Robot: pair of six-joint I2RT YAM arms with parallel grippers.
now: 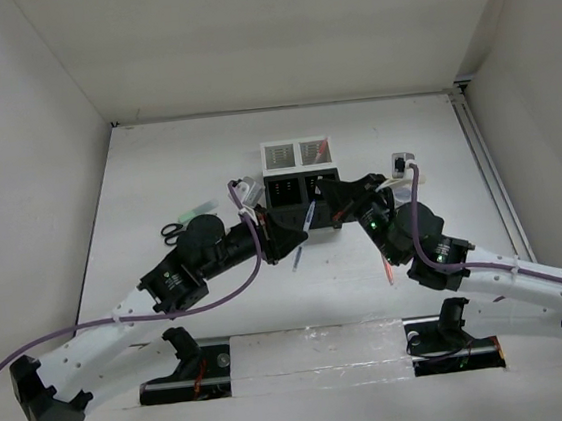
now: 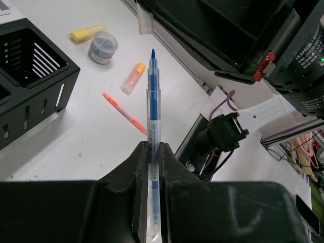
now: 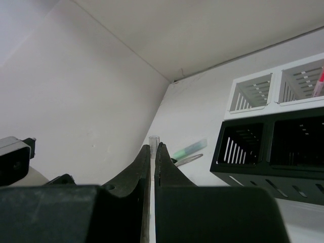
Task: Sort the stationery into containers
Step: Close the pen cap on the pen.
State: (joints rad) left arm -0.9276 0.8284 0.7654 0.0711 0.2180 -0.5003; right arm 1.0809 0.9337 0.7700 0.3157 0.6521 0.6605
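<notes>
My left gripper (image 2: 153, 148) is shut on a blue pen (image 2: 153, 96) whose bare tip points away from the fingers, above the table. In the top view that gripper (image 1: 289, 238) holds the pen (image 1: 304, 226) just in front of the containers (image 1: 297, 169). My right gripper (image 3: 153, 147) is shut on a small clear cap (image 3: 153, 138) that sticks out past its tips. It hangs close to the black bins (image 3: 268, 147), with the white bins (image 3: 276, 83) behind them. A pink pen (image 3: 319, 80) stands in one white bin.
On the table lie a yellow marker (image 2: 87, 33), a round grey piece (image 2: 103, 47), an orange marker (image 2: 133, 77) and a red-orange pen (image 2: 124, 112). A green marker (image 3: 188, 149) and the scissors (image 1: 173, 232) lie left of the bins. White walls enclose the table.
</notes>
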